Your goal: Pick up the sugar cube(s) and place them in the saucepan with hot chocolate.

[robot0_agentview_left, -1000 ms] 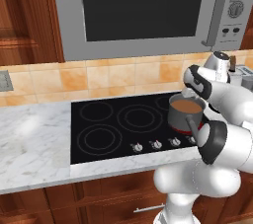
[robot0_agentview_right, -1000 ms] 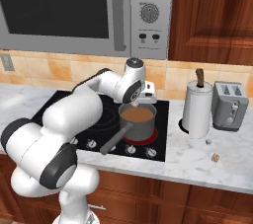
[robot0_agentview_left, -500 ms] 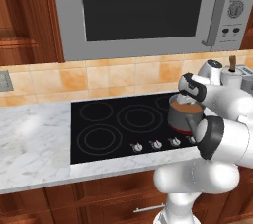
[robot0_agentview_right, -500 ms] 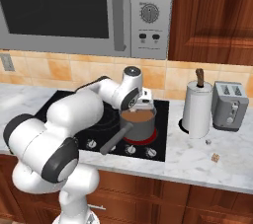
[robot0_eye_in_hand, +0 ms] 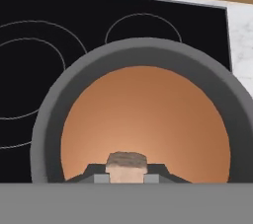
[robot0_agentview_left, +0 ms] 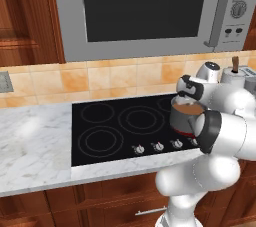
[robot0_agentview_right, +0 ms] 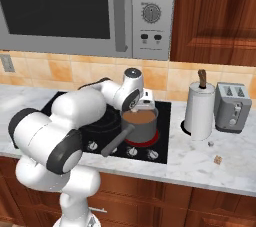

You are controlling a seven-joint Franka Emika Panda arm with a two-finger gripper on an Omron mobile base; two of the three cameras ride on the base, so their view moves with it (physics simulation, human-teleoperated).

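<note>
black cooktop, saucepan with hot chocolate right below my gripper; jaws clamped on brown sugar cube over liquid.

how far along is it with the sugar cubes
Nothing looks dropped in yet. In hand: the gripper hangs right over the saucepan of hot chocolate on the stove, shut on a brownish sugar cube. Left: let this one go, then fetch the two other cubes, which lie on the counter near the paper towel roll.
</note>
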